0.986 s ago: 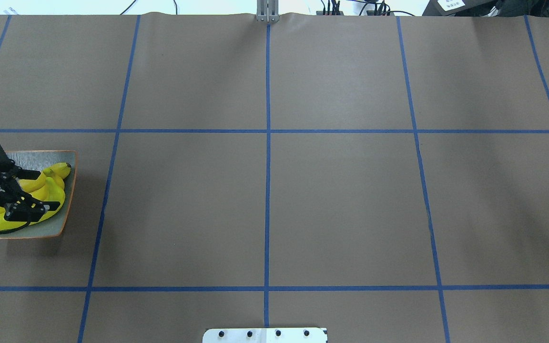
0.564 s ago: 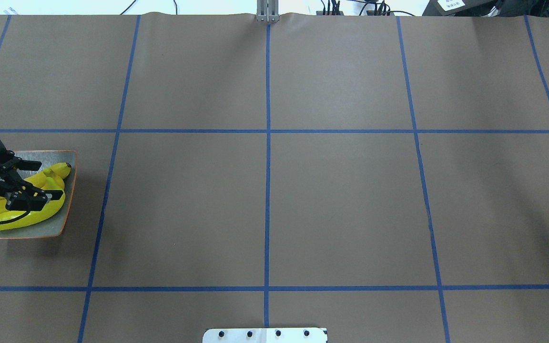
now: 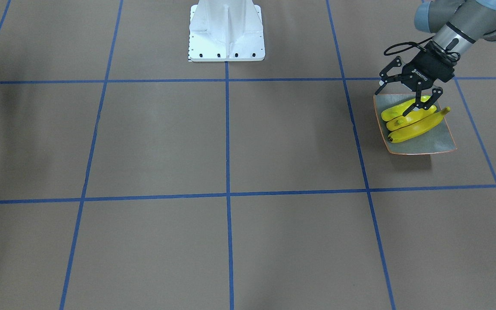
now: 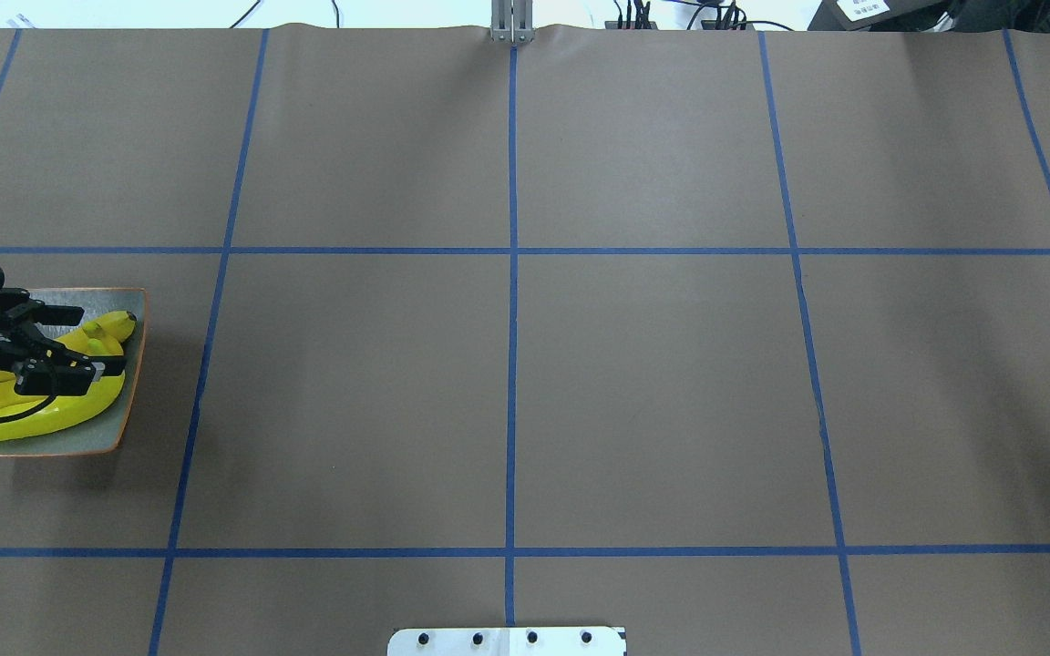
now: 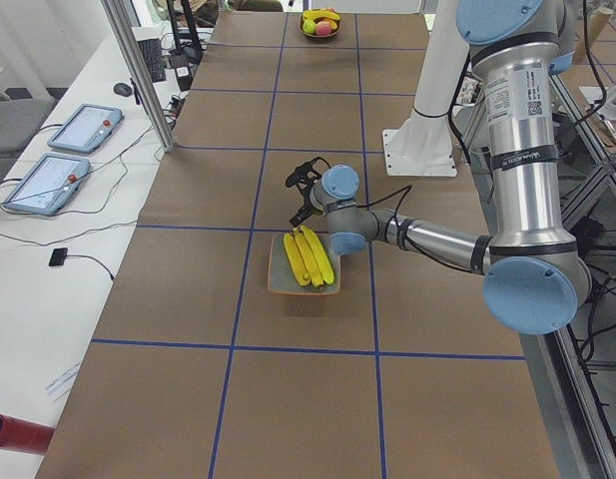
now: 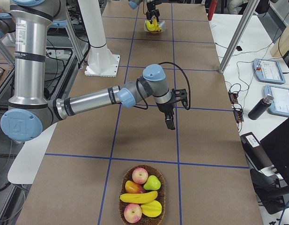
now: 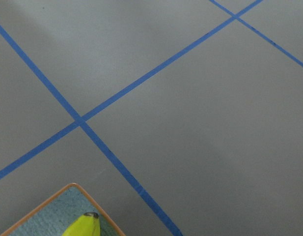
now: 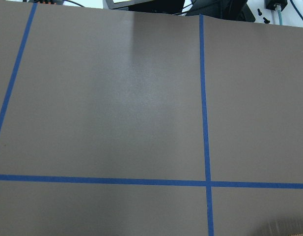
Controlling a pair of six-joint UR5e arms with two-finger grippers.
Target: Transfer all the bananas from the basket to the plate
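Front view: the left hand (image 3: 398, 102), fingers apart, is held over bananas (image 3: 412, 125) on the plate (image 3: 441, 145). Right-side view: one banana (image 6: 138, 197) is left in the basket (image 6: 121, 202) (likely fetched next); the right hand (image 6: 170, 124) is held open and empty above the table.

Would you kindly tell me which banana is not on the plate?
The banana lying in the wicker basket; the other bananas lie together on the plate.
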